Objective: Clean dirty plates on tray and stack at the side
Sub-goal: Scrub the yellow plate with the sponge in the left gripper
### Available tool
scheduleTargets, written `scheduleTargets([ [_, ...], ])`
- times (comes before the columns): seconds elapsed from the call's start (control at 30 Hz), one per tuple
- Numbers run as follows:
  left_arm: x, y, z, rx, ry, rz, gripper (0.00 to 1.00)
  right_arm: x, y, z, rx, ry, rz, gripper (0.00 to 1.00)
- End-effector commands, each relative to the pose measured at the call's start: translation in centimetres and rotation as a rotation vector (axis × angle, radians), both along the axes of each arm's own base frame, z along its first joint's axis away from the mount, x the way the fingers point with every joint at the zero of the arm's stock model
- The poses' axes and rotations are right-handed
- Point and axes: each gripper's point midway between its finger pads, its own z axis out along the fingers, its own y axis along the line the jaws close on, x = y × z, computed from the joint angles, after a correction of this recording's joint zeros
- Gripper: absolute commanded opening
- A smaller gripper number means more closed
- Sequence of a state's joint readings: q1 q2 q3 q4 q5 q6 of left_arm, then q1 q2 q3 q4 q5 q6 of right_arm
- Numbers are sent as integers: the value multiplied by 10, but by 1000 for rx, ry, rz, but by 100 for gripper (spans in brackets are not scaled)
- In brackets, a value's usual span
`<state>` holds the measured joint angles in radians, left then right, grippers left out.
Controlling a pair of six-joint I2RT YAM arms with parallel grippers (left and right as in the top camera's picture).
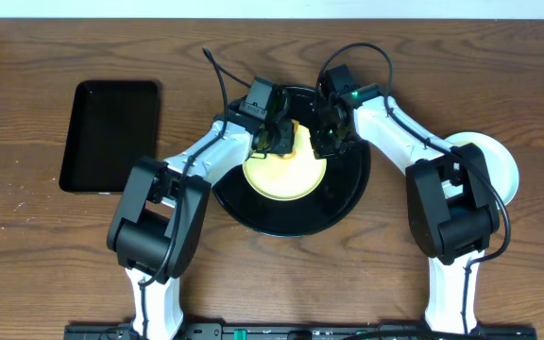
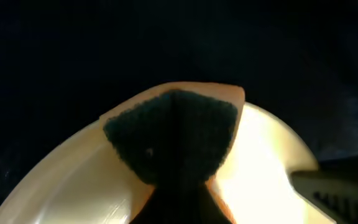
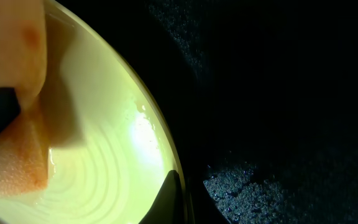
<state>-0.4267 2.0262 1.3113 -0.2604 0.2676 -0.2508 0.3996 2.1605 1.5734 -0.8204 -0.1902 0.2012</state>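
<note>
Lab-like: robot arms [image 1: 159,222] on wooden table [image 1: 26,246]

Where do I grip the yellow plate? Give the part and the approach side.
Grip the yellow plate by its raised rim on the robot's right side, coming from above with one of the jaws inside, one outside. It lies flat in the tray, so only the rim offers a pinch, and the sponge occupies its far edge.

Body | we see left arm [image 1: 196,161] and right arm [image 1: 399,127] with white links and bulky black joint housings | thin black cables [image 1: 217,71] loop off both wrists | green light [image 1: 355,93] on our right wrist | left end effector [image 1: 274,142], right end effector [image 1: 327,140] black | we note a black base rail [image 1: 300,331] below
</note>
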Motion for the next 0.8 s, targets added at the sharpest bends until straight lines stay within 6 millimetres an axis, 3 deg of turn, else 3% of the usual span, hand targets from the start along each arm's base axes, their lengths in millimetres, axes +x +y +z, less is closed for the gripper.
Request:
scheduleTargets([
  [0.0,1,-3,-3,2,-13,-40,7,-4,4,-6,-11,9,13,1],
  [0.3,-10,15,-13,74,22,-112,7,-3,4,-6,-10,9,13,1],
  [0.63,25,54,-5,143,-136,-219,7,-4,5,-5,-4,11,15,1],
  [0.77,33,72,-7,222,-153,-184,8,-4,5,-5,-4,11,15,1],
])
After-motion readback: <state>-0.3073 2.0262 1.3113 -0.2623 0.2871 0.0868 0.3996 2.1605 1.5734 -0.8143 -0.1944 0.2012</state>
